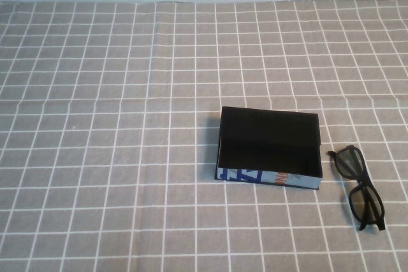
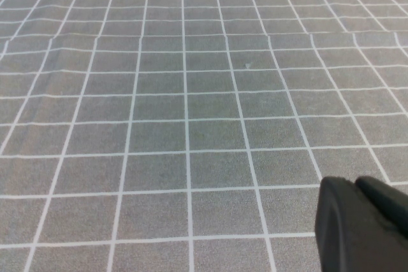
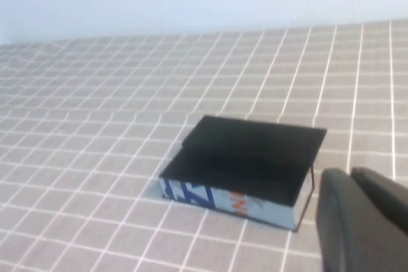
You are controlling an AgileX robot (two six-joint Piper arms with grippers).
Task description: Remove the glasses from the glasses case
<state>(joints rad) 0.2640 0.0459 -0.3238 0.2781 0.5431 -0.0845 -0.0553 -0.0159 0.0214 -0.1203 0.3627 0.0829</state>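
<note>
Glasses (image 1: 359,188) lie lower right of high view, out of case, long axis running near-to-far, slightly diagonal. Glasses case (image 1: 269,150) just left, open, long axis left-right, printed side nearest. Left gripper (image 2: 362,224) and right gripper (image 3: 360,221) each show only in their wrist views; finger spacing cannot be told.

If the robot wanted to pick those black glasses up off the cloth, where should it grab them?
Probably at the bridge between the two lenses of the glasses, from straight above. They lie flat on the cloth right of the glasses case, so only the thin frame offers an edge. The right gripper is nearer; the left gripper is over bare cloth.
</note>
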